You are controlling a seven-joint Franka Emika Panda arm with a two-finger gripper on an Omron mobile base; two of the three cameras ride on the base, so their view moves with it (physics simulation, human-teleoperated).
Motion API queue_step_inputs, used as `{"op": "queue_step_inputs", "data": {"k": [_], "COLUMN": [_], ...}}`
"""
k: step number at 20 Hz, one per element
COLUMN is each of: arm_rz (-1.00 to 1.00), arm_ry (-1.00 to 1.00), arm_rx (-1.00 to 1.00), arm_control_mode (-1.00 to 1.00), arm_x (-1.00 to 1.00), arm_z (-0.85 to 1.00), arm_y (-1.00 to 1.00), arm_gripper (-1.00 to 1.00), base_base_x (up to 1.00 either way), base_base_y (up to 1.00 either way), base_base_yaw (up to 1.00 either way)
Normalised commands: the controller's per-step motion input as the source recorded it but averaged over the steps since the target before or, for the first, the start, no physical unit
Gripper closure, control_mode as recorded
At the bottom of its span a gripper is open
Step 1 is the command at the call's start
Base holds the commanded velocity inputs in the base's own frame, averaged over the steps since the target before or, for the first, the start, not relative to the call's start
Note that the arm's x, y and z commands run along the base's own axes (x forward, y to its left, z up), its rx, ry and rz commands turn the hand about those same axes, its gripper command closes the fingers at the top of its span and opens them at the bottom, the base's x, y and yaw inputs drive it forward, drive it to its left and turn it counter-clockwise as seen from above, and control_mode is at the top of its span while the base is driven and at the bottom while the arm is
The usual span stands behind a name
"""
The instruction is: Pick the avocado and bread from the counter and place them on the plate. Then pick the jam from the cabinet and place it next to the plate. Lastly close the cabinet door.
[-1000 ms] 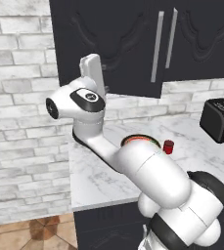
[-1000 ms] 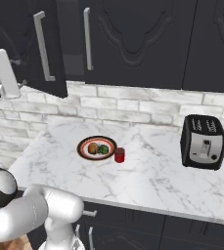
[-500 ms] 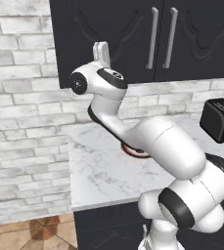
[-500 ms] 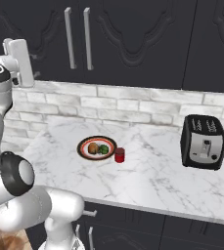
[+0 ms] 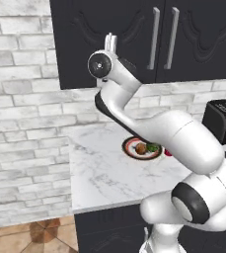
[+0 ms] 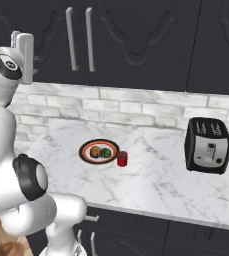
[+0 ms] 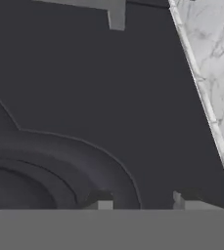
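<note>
Two black carved cabinet doors [image 6: 136, 45] are shut. Jaws [image 7: 143, 202] narrow, empty, against the moulding. Small red jar [image 6: 122, 159] at the black-rimmed plate's [image 6: 99, 151] 3 o'clock.

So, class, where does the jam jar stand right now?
In the right base view the jam stands on the counter, just right of the plate and well left of the toaster.

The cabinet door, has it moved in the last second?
Yes. The cabinet door swung shut; its handle now sits beside the fixed neighbouring door's handle.
</note>
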Motion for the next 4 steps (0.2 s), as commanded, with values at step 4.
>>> {"op": "queue_step_inputs", "data": {"k": [4], "arm_rz": [0.20], "arm_ry": [0.05], "arm_rx": [0.15], "arm_control_mode": [-1.00], "arm_x": [0.72], "arm_z": [-0.10], "arm_y": [-1.00], "arm_gripper": [-1.00], "base_base_x": [0.00], "base_base_y": [0.00], "base_base_yaw": [0.00]}}
